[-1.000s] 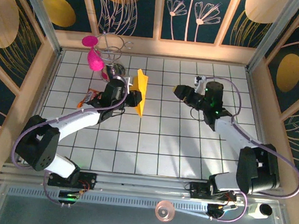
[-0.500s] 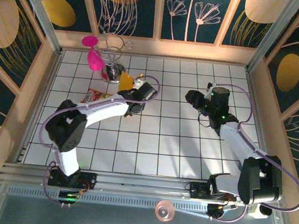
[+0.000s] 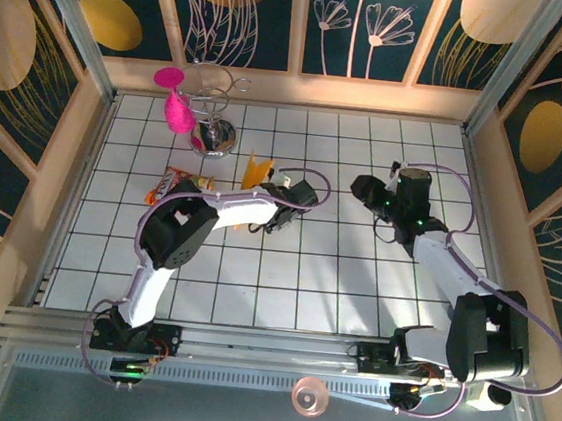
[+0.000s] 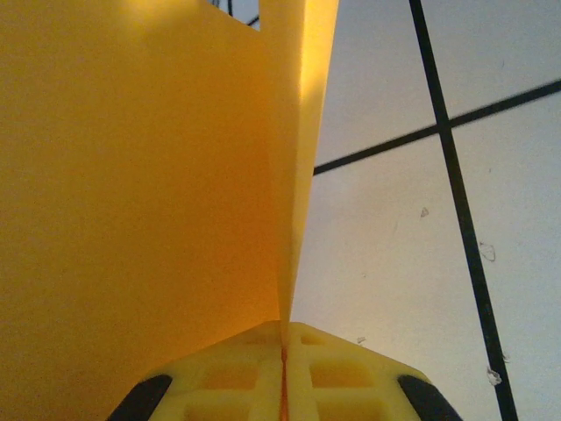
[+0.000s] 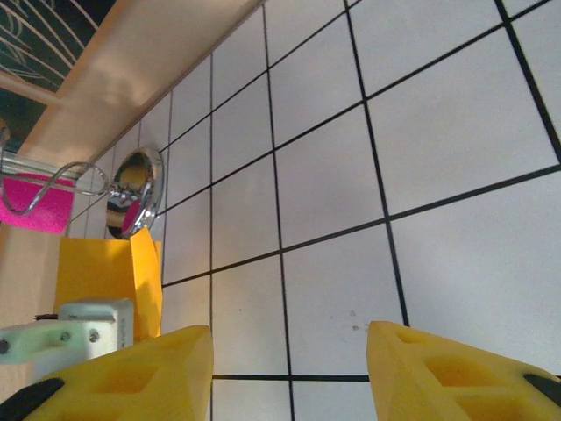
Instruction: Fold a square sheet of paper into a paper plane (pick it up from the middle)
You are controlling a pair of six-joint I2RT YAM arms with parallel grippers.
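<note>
Fingers (image 4: 230,379) of L gripper (image 4: 283,344) are pressed together on the bottom edge of the paper sheet (image 4: 131,175). Sheet is folded: two orange-yellow layers rise upright from the pads. In the top view it sits back-centre over the tiled table (image 3: 305,273), just right of the snack packet (image 3: 175,181), poss. clear of the tiles. R gripper (image 5: 289,351): jaws apart, nothing between, positioned well right of the sheet.

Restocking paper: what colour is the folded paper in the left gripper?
The folded paper is plain orange-yellow, unprinted; clearest in the left wrist view.
</note>
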